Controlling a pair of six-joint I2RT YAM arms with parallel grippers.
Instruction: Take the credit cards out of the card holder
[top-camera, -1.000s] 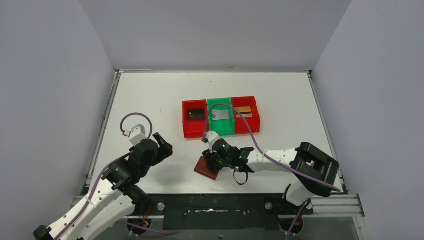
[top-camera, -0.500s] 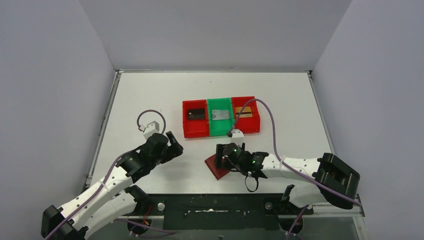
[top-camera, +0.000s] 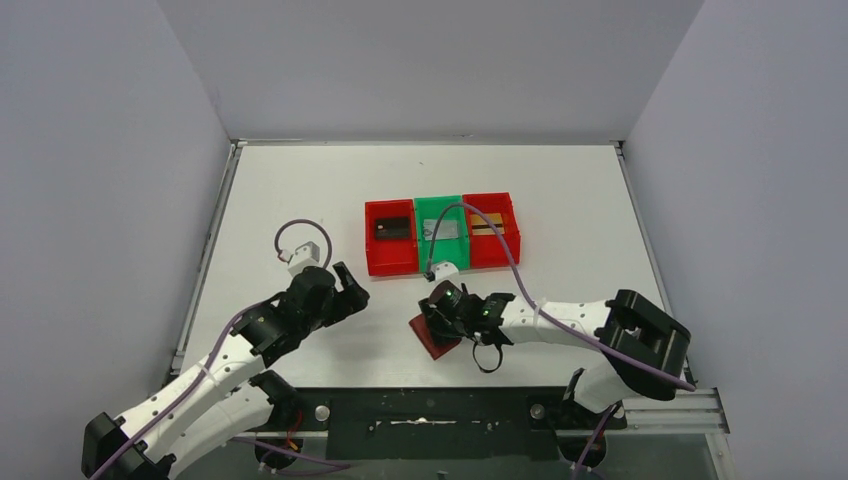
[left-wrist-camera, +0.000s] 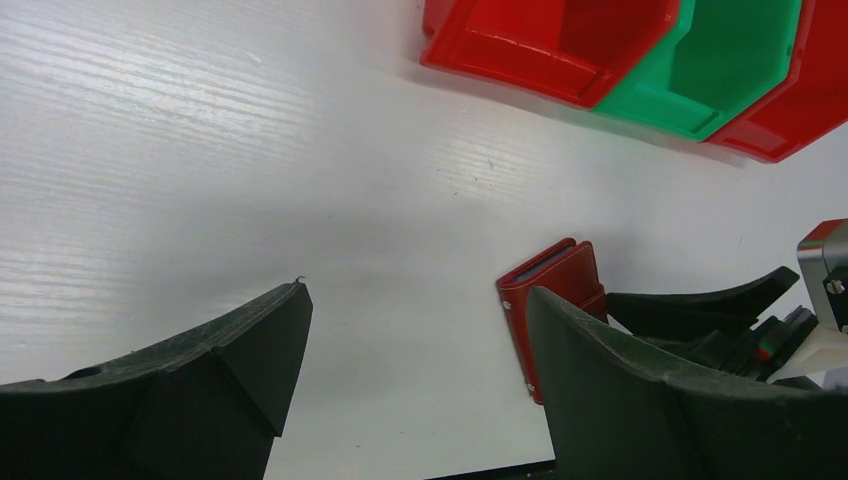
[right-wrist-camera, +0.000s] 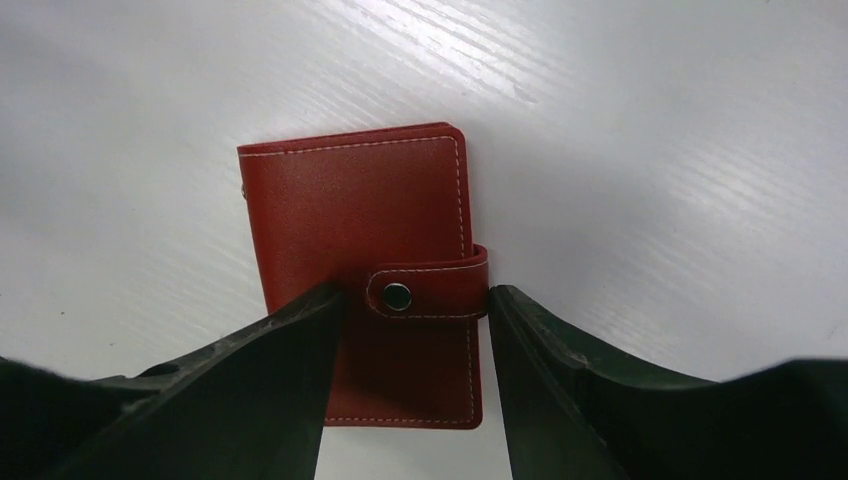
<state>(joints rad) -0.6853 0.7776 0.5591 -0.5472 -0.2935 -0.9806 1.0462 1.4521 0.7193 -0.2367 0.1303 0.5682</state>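
I count one card holder (right-wrist-camera: 360, 210), closed with its snap tab (right-wrist-camera: 425, 290) fastened. It lies flat on the white table (top-camera: 300, 200), near the front edge and just ahead of the bins. On my right wrist feed its long axis runs near to far, crosswise to the line between the fingers, and the tab wraps round its right long edge.

The right claw (right-wrist-camera: 415, 300) sits directly over it with its jaws parted. One finger covers part of the leather and the other stands just beside the tab's end. I cannot tell whether they touch it.

I see three credit cards, all out of the holder: a dark card (top-camera: 393, 228) in the left red bin (top-camera: 390, 205), a silvery card (top-camera: 447, 229) in the green bin (top-camera: 438, 200), and a gold card (top-camera: 488, 224) in the right red bin (top-camera: 490, 198). That makes three bins, touching in a row.

The right arm's purple cable (top-camera: 500, 245) arches across the green and right red bins from above.

The left claw (left-wrist-camera: 418, 300) hangs over bare table to the left of the holder, jaws spread wide and holding nothing.
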